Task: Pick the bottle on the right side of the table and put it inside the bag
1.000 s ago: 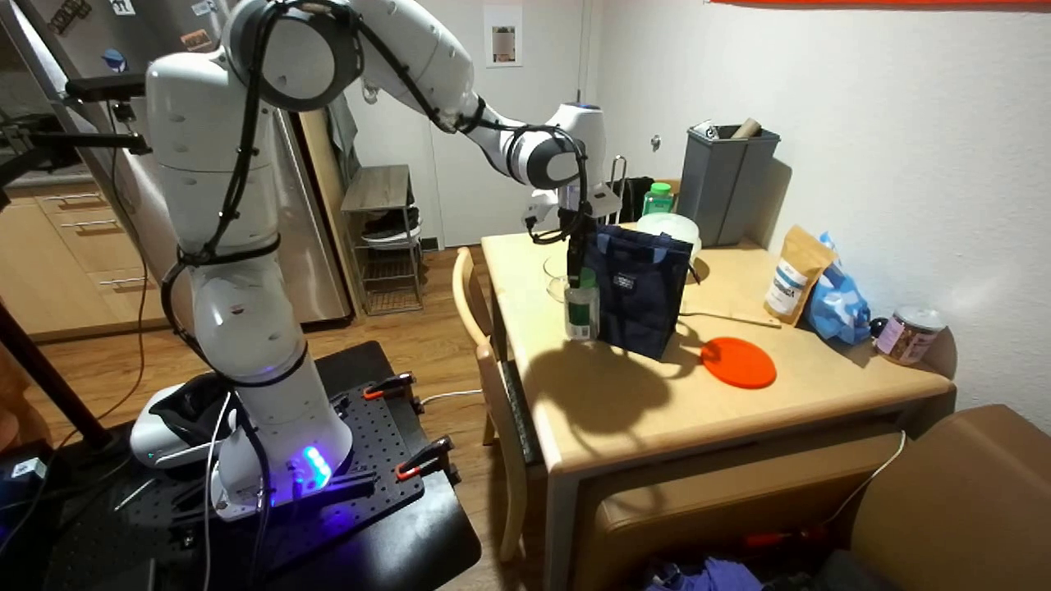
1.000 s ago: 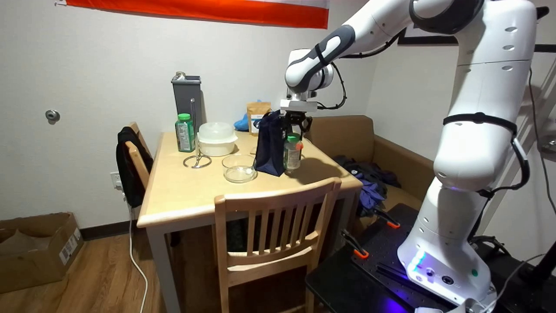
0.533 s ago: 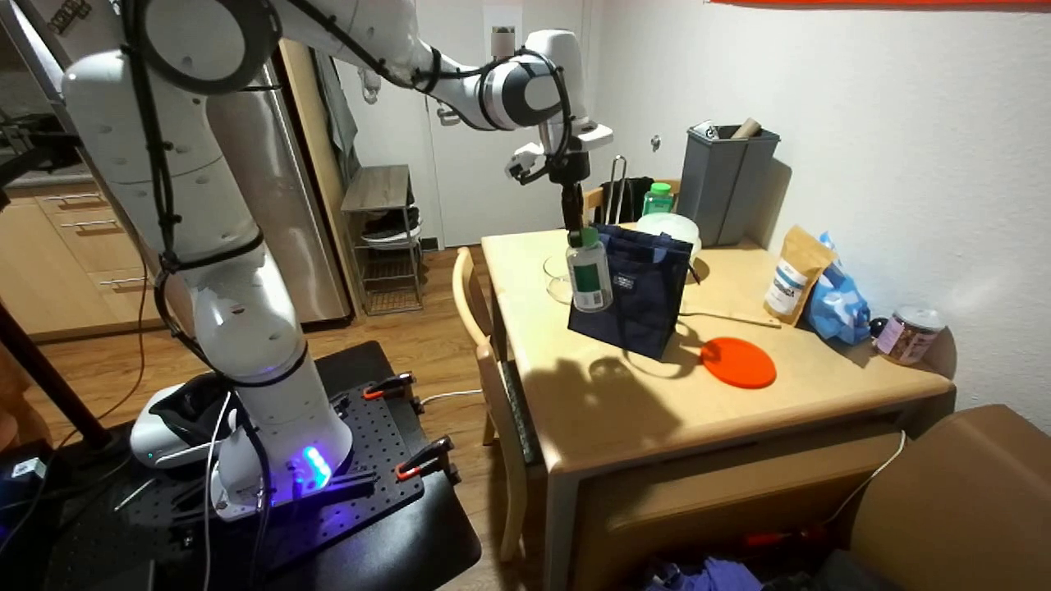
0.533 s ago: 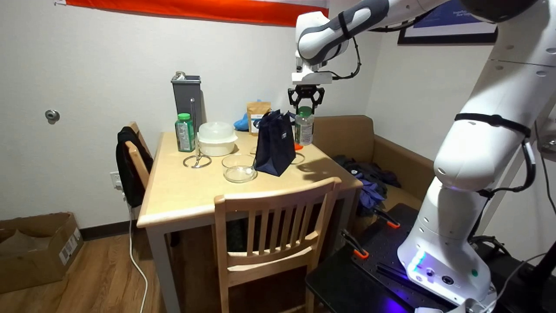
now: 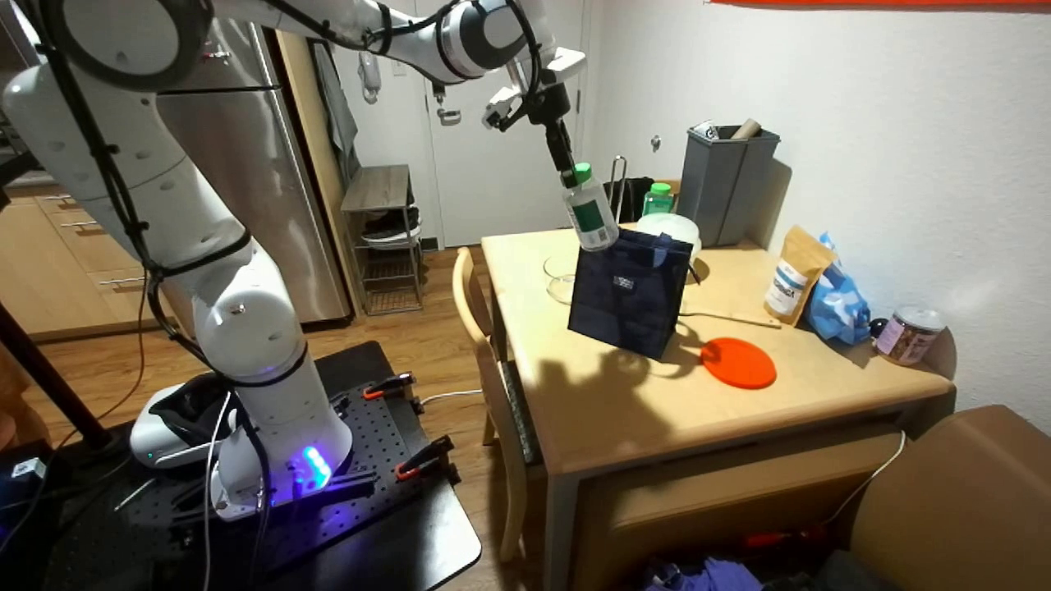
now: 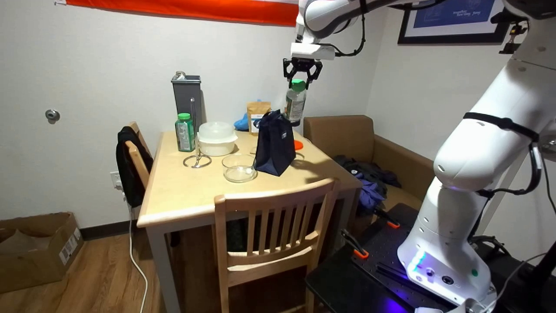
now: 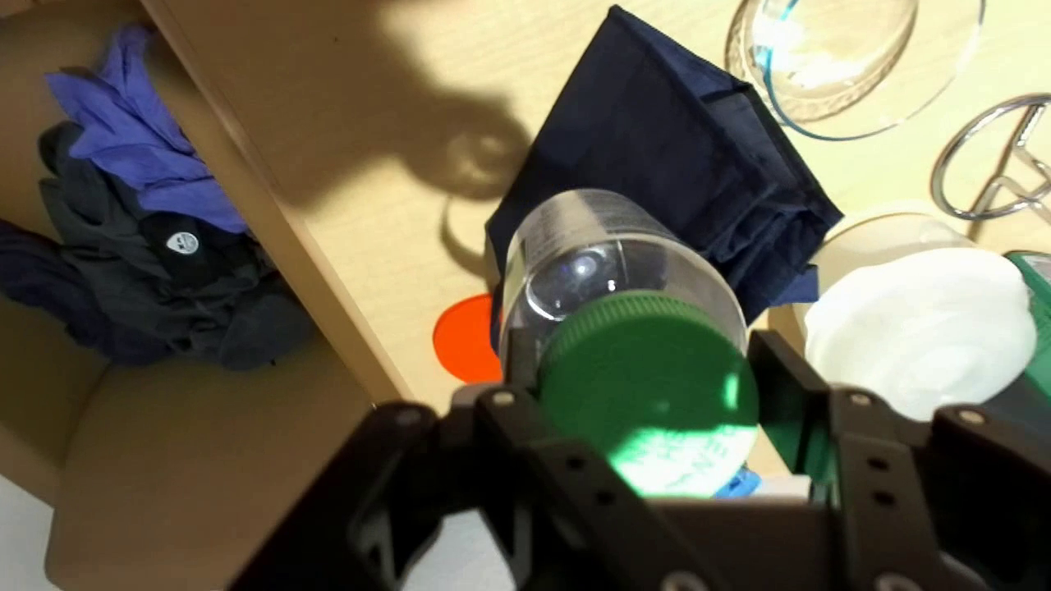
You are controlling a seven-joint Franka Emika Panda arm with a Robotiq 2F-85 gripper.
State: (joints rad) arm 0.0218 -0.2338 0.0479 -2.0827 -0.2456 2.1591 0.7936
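Both exterior views: bottle [image 5: 589, 213] tilted, cap [image 5: 583, 171] up, base [image 5: 599, 240] toward bag [image 5: 626, 302].

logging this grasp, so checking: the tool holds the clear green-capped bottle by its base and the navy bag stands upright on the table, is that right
Not by its base: the wrist view shows the tool gripping the clear bottle at its green cap. The navy bag does stand upright on the table.
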